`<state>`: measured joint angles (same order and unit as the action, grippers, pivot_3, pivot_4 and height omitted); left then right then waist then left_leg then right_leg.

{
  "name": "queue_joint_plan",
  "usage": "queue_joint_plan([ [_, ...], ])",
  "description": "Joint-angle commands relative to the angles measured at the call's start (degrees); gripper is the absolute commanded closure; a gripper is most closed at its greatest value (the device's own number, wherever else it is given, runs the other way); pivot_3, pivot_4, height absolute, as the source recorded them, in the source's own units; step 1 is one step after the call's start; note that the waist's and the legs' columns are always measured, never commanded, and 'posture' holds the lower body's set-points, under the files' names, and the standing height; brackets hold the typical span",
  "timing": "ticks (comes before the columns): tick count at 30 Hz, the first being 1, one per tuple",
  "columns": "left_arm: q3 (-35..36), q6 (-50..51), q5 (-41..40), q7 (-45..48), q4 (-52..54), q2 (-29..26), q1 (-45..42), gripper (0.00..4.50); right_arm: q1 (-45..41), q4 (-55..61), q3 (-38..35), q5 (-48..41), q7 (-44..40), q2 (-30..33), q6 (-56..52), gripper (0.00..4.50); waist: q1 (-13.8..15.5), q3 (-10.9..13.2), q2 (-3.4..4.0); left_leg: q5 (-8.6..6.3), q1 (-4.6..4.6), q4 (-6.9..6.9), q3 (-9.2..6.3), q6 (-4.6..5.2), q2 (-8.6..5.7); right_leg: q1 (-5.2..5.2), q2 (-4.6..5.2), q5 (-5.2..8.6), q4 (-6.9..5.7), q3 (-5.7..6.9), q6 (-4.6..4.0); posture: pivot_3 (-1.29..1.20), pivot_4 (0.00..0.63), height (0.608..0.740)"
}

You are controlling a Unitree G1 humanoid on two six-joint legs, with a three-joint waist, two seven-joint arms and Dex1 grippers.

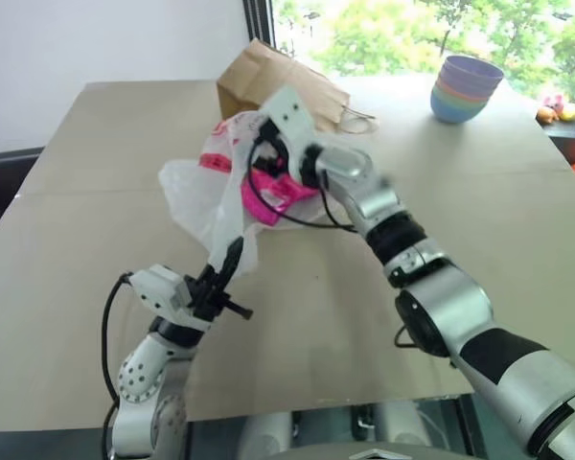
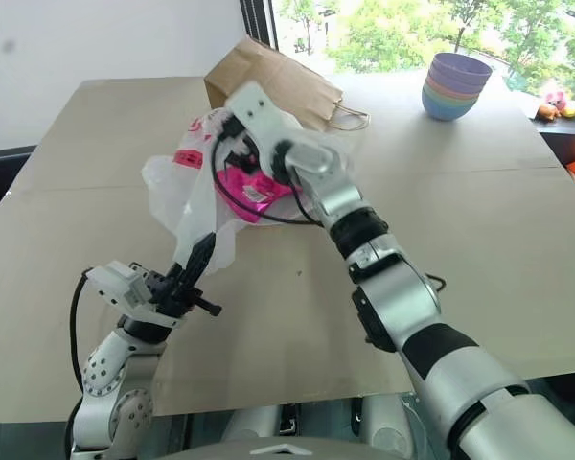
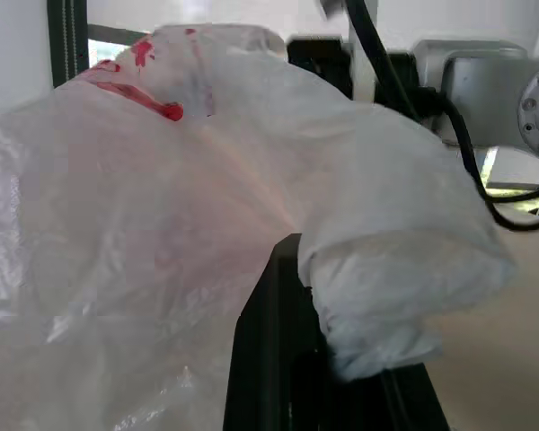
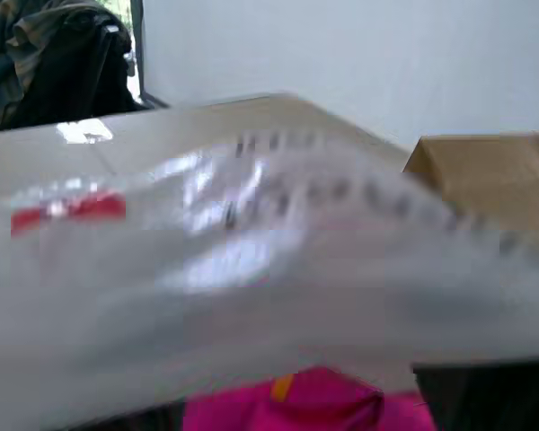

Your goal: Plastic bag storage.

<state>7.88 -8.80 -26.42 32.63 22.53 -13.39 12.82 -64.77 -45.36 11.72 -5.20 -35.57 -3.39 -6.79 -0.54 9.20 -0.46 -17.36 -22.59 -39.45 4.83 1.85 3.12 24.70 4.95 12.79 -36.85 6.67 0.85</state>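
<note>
A: The left gripper point(image 1: 228, 257) pinches the bag's point(image 1: 196, 187) near end. The right gripper point(image 2: 232, 134) is at its far end; I cannot tell its fingers.

B: The bag is over the table point(image 1: 517, 211), stretched from near to far. It could tear, or spill the pink packet point(image 1: 273, 196).

A brown paper bag point(image 1: 268, 81) with handles lies on its side at twelve o'clock on the tan table point(image 1: 517, 230), and a stack of pastel bowls point(image 1: 466, 88) stands upright at about one o'clock, well apart from it. A shiny magenta packet point(image 1: 273, 195) sits near the table's middle, at six o'clock from the paper bag, with small bright toys point(image 1: 561, 107) at two o'clock past the bowls
</note>
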Motion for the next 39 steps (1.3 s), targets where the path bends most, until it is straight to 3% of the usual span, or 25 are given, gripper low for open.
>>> queue_joint_plan([
  [1,0.2,-0.9,-0.5,-0.7,1.5,0.4,-0.4,4.50,6.2,11.5,1.6,0.0,-5.8,4.3,-4.3,1.18,0.0,0.0,0.01,0.00,-0.01,-0.03,0.01,0.00,0.00,0.01,0.01,0.00,-0.02,0.00,0.00,0.00,0.150,0.740],
  [8,0.6,-0.8,-0.8,-0.3,0.0,0.1,-1.0,4.50,23.9,44.6,2.0,-5.8,-17.1,20.1,-16.1,1.18,-0.1,0.0,0.06,0.00,-0.05,-0.06,-0.13,0.00,0.00,0.09,-0.03,0.00,-0.10,0.01,0.00,0.00,0.150,0.740],
  [10,0.8,-0.7,-1.0,-0.1,-0.2,-0.2,-1.2,4.50,26.4,49.7,-0.7,-7.6,-16.0,22.5,-18.3,1.18,-0.3,0.0,0.06,0.00,-0.02,-0.04,-0.27,0.01,-0.03,0.08,-0.05,0.00,-0.08,-0.01,0.00,0.00,0.150,0.740],
  [15,1.1,-0.2,-1.3,0.0,-0.8,-0.6,-2.0,4.50,22.4,45.1,-12.3,-6.2,-1.0,22.4,-15.6,1.18,-0.2,0.0,0.06,0.03,0.25,-0.06,-0.17,-0.04,-0.08,0.02,-0.11,0.00,-0.29,-0.19,-0.01,0.00,0.150,0.740],
  [19,-0.3,-0.2,-0.6,0.2,-1.7,-0.3,-2.7,4.50,20.8,36.8,-10.3,-1.6,2.1,23.6,-15.0,1.18,-0.1,0.0,-0.01,0.05,0.33,-0.08,-0.12,-0.05,-0.10,-0.03,-0.12,-0.01,-0.33,-0.25,-0.03,0.00,0.150,0.740],
  [28,0.1,-1.1,0.3,-0.9,-1.9,-0.1,-3.1,4.50,18.2,28.6,-10.9,-4.8,2.7,16.9,-18.3,1.18,-0.2,0.0,0.03,0.04,0.44,0.06,0.22,-0.05,-0.04,0.01,-0.16,-0.01,-0.32,-0.48,-0.04,0.00,0.150,0.740],
  [33,0.2,-1.4,0.7,-1.3,-1.6,0.0,-2.6,4.50,18.4,27.9,-11.5,-5.0,2.8,17.1,-16.7,1.18,-0.1,0.0,0.03,0.04,0.45,0.05,0.19,-0.05,-0.04,0.00,-0.14,-0.01,-0.32,-0.46,-0.04,0.00,0.150,0.740],
  [36,0.1,-1.6,0.7,-1.5,-2.0,0.1,-2.6,4.50,16.9,26.8,-16.5,-7.3,5.5,17.6,-14.5,1.18,-0.1,0.0,0.03,0.04,0.44,0.05,0.19,-0.04,-0.05,0.00,-0.13,-0.01,-0.31,-0.46,-0.04,0.00,0.150,0.740],
  [39,-0.1,-1.5,0.8,-1.5,-2.5,0.1,-3.1,4.50,16.0,32.1,-21.7,-16.6,1.9,16.3,-17.1,1.18,-0.1,0.0,0.05,0.04,0.44,0.05,0.20,-0.05,-0.05,0.01,-0.14,-0.01,-0.32,-0.46,-0.04,0.00,0.150,0.740],
])
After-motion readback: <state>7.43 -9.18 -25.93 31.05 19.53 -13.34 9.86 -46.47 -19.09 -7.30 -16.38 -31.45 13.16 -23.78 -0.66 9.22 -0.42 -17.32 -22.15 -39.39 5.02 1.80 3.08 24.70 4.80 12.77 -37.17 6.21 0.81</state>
